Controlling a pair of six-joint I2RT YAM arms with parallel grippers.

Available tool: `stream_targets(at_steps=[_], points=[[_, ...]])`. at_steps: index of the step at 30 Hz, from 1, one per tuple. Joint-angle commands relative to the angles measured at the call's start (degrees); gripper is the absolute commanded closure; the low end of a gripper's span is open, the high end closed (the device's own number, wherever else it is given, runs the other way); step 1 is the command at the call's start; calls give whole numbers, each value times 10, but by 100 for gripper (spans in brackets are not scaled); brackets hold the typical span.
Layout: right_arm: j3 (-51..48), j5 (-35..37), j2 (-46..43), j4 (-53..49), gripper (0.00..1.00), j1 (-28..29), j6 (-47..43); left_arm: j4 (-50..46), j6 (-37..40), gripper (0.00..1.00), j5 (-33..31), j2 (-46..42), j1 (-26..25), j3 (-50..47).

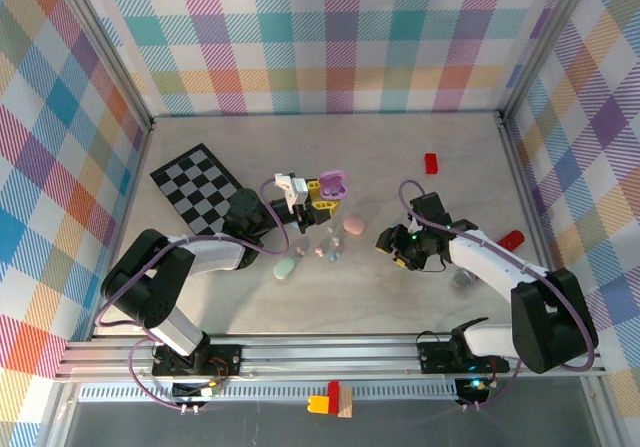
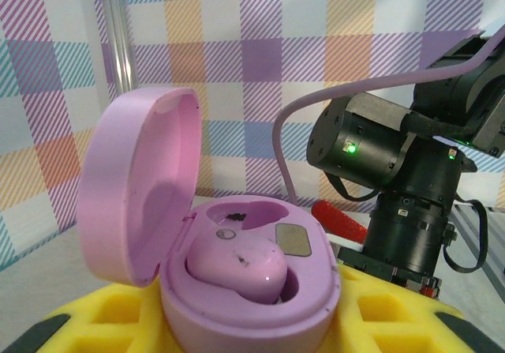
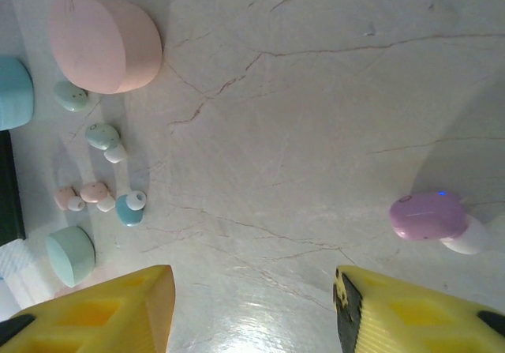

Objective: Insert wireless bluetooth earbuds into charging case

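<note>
My left gripper (image 1: 322,195) is shut on an open purple charging case (image 2: 260,290), held between its yellow fingers (image 2: 402,321). The lid (image 2: 138,187) stands up on the left. One purple earbud (image 2: 237,262) sits in the case, and the socket behind it (image 2: 252,211) is empty. My right gripper (image 3: 252,313) hangs open over bare table, nothing between its fingers. A second purple earbud (image 3: 430,216) lies on the table just right of it. Mint earbuds (image 3: 102,137), pink earbuds (image 3: 93,193) and a blue earbud (image 3: 129,209) lie loose to its left.
A closed pink case (image 1: 353,226), a mint case (image 1: 285,267) and a light blue case (image 3: 12,92) lie around the loose earbuds. A checkerboard mat (image 1: 200,182) sits at the left. A red block (image 1: 431,163) lies at the back right.
</note>
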Motion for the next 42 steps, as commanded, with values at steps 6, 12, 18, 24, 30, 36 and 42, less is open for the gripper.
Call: stream_targets(at_steps=[6,12,18,24,30,36,42], points=[[71,92,18,-102,42,-7,-121,34,-3,63,15,-17,9,-9],[86,80,95,-81,39,-36,-142,36,-4,63,16,-18,10,-9],[70,49,128,-52,35,-43,-146,36,-4,63,16,-22,12,-13],[23,-10,110,-20,32,-40,-118,39,-5,63,20,-16,15,-13],[-8,-28,77,-22,32,-27,-96,41,-8,63,23,-16,17,-10],[-9,-30,38,-36,33,-14,-76,40,-9,63,24,-17,17,-9],[11,19,18,-77,37,-32,-114,40,-10,63,25,-16,17,-8]])
